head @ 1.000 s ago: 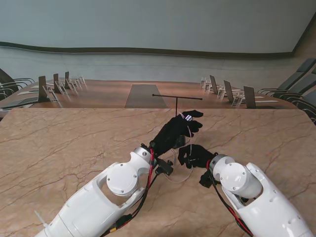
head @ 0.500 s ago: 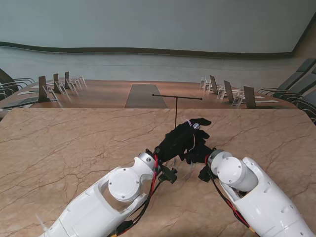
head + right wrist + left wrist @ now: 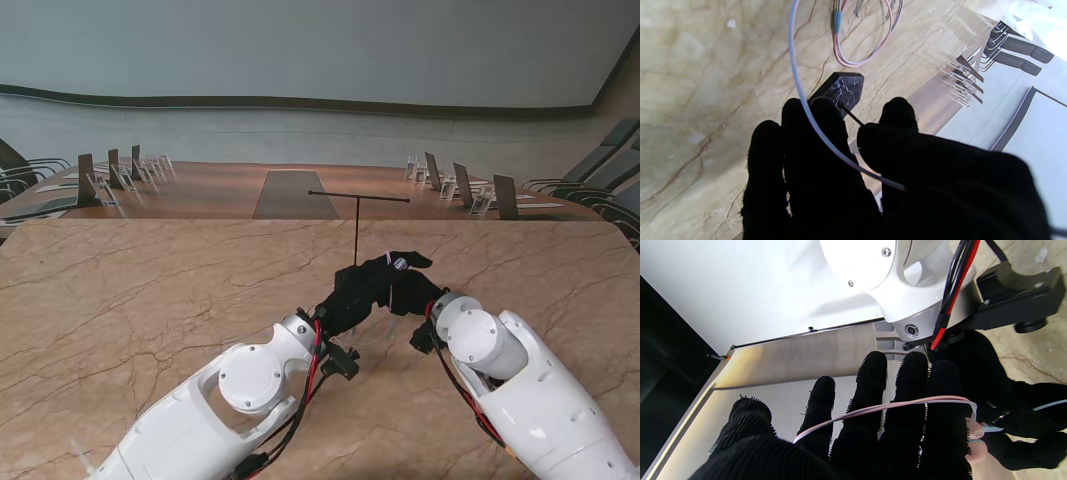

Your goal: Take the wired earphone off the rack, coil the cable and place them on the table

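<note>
1. The earphone cable [image 3: 893, 405] is off the rack. In the left wrist view a pale pink run is seen laid across the palm side of the extended fingers [image 3: 873, 380] of the left hand [image 3: 362, 290]. In the right wrist view a further run passes over the right hand [image 3: 410, 290], and a loose loop [image 3: 867, 43] lies on the tabletop [image 3: 150, 290] beside the rack's base [image 3: 840, 88].

2. The left hand is spread flat with the fingers apart; the cable is draped over it, not clenched, so it serves as a former for the coil. Whether the thumb pins the strand cannot be told.

3. The right hand is judged to be grasping the cable: the strand runs between the thumb and the curled fingers, though the contact itself is hidden by the dark glove.

4. In the stand's view both hands are seen close together, just nearer to me than the rack [image 3: 358, 215], which stands upright and bare.

5. The step in hand is judged to be the coiling, with placement not yet done.

6. For a sound result, light and even tension should be kept by the right hand, each turn laid beside the last on the left fingers, and the fingers held apart so that turns do not slip off.

7. The loose loop should be drawn in gently to avoid snagging on the base.
</note>
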Controlling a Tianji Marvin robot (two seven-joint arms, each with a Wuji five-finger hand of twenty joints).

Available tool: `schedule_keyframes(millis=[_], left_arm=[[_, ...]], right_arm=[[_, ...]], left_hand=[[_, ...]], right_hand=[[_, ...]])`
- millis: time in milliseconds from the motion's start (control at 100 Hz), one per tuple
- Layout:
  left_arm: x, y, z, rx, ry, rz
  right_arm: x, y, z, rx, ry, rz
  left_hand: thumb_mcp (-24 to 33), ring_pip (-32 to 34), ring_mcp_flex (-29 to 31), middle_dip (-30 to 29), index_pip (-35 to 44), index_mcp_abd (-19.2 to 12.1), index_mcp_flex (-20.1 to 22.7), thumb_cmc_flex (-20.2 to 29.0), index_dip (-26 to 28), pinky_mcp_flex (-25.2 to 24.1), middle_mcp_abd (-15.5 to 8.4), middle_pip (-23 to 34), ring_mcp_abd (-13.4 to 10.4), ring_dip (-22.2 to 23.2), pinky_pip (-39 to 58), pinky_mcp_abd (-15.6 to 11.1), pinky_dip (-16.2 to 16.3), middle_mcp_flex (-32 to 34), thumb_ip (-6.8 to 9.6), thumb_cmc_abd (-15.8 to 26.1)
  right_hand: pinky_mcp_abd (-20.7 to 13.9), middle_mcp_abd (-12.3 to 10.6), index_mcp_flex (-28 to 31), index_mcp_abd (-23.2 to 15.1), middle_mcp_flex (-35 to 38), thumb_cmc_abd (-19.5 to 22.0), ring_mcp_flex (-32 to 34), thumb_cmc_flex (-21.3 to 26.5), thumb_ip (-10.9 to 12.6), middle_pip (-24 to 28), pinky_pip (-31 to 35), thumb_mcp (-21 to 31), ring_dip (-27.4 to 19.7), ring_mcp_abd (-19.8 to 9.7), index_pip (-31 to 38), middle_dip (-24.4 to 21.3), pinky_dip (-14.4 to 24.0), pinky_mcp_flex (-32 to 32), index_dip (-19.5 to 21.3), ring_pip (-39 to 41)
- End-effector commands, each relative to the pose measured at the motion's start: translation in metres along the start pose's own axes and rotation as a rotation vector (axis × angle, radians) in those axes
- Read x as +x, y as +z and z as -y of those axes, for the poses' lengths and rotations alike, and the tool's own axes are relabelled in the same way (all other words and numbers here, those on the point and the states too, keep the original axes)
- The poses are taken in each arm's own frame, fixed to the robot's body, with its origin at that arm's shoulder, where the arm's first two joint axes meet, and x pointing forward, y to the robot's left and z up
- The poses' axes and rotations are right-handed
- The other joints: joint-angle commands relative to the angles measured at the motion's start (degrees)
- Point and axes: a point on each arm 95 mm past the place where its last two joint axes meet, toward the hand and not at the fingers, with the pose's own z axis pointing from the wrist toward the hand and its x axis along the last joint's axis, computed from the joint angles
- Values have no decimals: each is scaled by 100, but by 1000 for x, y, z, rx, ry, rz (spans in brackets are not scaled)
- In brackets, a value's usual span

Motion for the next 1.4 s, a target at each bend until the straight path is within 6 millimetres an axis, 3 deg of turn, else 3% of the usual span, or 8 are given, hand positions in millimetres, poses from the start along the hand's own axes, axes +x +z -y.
schedule_keyframes(millis=[0,330,700,950,1390], left_arm=[[-7,-4,-1,-1,-10,22],[-21,-7,-1,-17,-15,64],[-36,-13,2,-1,-5,98],[-42,-15,3,3,10,109],[-48,-14,8,-8,4,133]], right_arm=[[4,2,-6,-21,0,-17],[12,4,-31,-88,-26,-68],[22,-14,-52,-141,-87,-142],[33,-27,-60,-156,-132,-208],[60,-52,-76,-181,-202,-337]], left_hand=[[-109,138,209,102,186,26,131,157,-21,118,116,189,127,92,235,231,123,216,45,-7],[-123,247,443,499,236,141,406,117,-53,127,102,410,180,400,424,490,212,446,42,5],[-117,566,722,836,494,361,777,26,19,158,118,651,305,694,841,802,463,765,42,-23],[-136,842,505,1270,1357,520,929,-184,457,-119,-13,891,237,1007,1026,728,678,554,40,-20],[-128,552,11,950,941,681,1123,-997,258,-584,166,344,352,938,772,561,661,312,50,-47]], right_hand=[[-280,614,53,92,-139,-117,4,-149,-297,87,206,-146,-25,-48,330,-58,-5,-132,3,220],[-286,605,9,58,-153,-147,-15,-158,-356,106,213,-153,-33,-50,347,-73,-6,-144,-70,230],[-261,603,59,56,-123,-304,-3,-208,-415,85,209,-9,-50,-40,366,-101,-17,-131,-154,220],[-215,602,165,42,7,-448,98,-266,-471,40,219,133,-65,-18,354,-124,-26,-65,-196,208],[136,717,798,285,543,-1333,506,-471,-821,-278,237,962,-125,170,78,-104,-134,211,-449,91]])
